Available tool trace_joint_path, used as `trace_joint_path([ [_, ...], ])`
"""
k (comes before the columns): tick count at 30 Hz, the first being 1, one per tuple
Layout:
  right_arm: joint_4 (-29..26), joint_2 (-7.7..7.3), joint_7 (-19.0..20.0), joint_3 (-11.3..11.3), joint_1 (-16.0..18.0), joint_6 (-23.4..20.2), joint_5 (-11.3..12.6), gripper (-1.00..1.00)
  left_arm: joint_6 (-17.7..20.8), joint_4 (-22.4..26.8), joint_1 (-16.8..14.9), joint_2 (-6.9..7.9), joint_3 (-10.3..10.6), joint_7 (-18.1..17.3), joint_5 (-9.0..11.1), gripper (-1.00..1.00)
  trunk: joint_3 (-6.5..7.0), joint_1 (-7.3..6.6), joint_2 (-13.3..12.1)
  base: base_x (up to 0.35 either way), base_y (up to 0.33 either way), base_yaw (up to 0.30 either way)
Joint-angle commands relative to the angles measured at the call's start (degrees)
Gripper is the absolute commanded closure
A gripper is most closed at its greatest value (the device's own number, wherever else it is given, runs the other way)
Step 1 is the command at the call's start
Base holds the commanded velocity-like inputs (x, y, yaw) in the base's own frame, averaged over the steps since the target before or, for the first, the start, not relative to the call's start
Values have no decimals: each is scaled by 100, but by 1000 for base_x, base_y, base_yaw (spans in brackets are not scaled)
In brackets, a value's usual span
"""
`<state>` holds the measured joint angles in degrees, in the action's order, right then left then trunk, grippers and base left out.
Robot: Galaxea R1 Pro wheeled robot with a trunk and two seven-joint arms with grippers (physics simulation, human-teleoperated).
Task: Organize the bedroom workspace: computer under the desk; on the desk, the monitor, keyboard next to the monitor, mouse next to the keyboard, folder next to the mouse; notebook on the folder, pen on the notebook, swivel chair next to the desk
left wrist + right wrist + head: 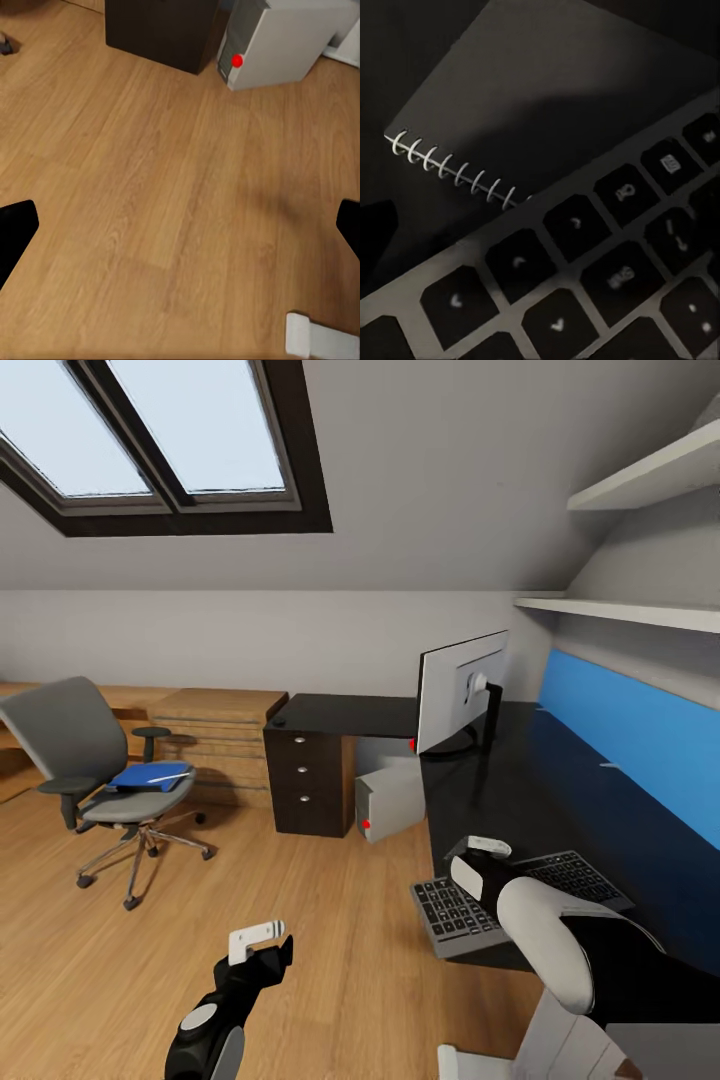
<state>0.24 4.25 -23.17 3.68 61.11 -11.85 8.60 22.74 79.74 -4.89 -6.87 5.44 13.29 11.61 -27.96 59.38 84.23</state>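
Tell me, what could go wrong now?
The keyboard sticks out past the desk edge, so a bump from the right gripper might tip it to the floor. It also lies partly over the notebook, so sliding it could drag the notebook along.

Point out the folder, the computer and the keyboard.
folder [148, 775]: head view, on its blue cover, lying on the chair seat.
computer [392, 800]: head view, on the grey side panel of the tower.
keyboard [455, 915]: head view, on its keys near the desk edge.
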Motion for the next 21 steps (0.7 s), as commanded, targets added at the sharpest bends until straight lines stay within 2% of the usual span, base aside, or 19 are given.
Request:
trace_joint_path([
  [1,4,2,-24,33,6,18,-2,-100,18,2,-3,2,10,51,60,-100,-6,0,4,-20,0,0],
  [2,7,7,-27,21,4,63,-57,-100,15,-12,-3,2,11,51,60,-100,-6,0,4,-10,0,0],
  [5,2,219,-51,-2,-88,157,-618,-100,12,-32,-3,2,15,51,60,-100,-6,0,4,-3,0,0],
  [9,6,298,-66,-6,-125,258,-986,-100,14,-36,-3,2,17,51,60,-100,-6,0,4,-1,0,0],
  [14,10,328,-72,-7,-158,306,-1144,-100,15,-51,-3,2,18,51,60,-100,-6,0,4,1,0,0],
  [21,19,353,-66,-14,-169,284,-1206,-100,-3,-97,-3,-6,19,51,52,-100,-6,0,4,230,0,0],
])
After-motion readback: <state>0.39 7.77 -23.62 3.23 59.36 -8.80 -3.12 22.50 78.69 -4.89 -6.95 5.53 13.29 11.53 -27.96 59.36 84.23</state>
